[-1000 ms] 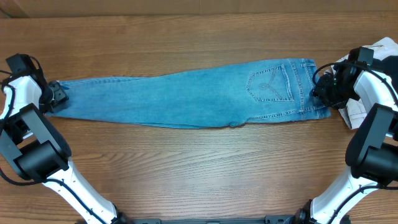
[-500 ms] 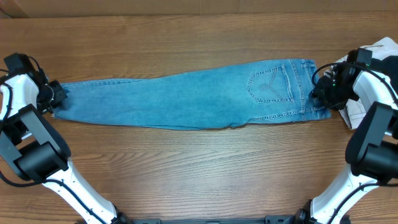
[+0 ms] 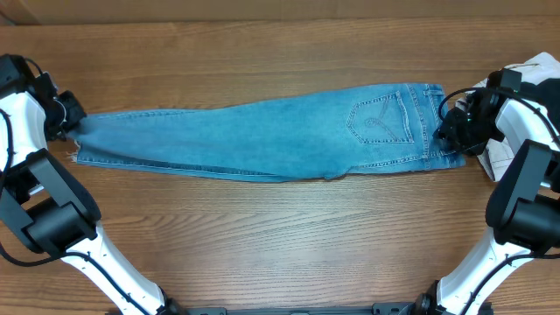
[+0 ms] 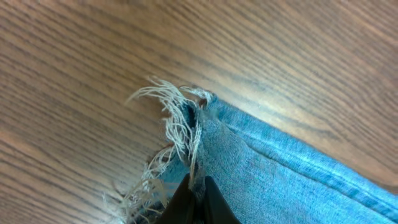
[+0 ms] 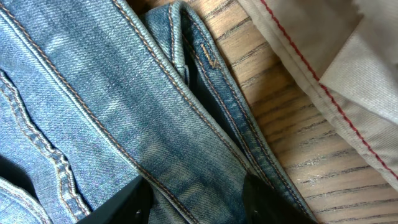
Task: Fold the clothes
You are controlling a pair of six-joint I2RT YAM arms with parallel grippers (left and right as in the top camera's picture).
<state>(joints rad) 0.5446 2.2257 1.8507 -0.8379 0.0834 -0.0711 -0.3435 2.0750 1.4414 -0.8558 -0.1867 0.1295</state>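
Observation:
The clothes, long light-blue jeans (image 3: pixel 262 140), lie flat across the table with the waist and a stitched back pocket (image 3: pixel 381 120) at the right. My left gripper (image 3: pixel 72 118) is shut on the frayed hem (image 4: pixel 177 124) at the far left; denim is pinched between its black fingertips (image 4: pixel 198 199). At the right end, my right gripper (image 3: pixel 448 131) is over the waistband (image 5: pixel 199 112). Its fingers (image 5: pixel 127 199) stand apart, with flat denim lying between them.
An off-white garment (image 3: pixel 500 157) with red stitching (image 5: pixel 323 62) lies just right of the waistband, under the right arm. Bare wood table (image 3: pixel 280 236) stretches in front of the jeans, and a cardboard-coloured edge runs along the back.
My left gripper has shut on the hem and lifted it up and slightly toward the back, so the leg end has shifted and a lower layer shows along the near edge. The right gripper stays put.

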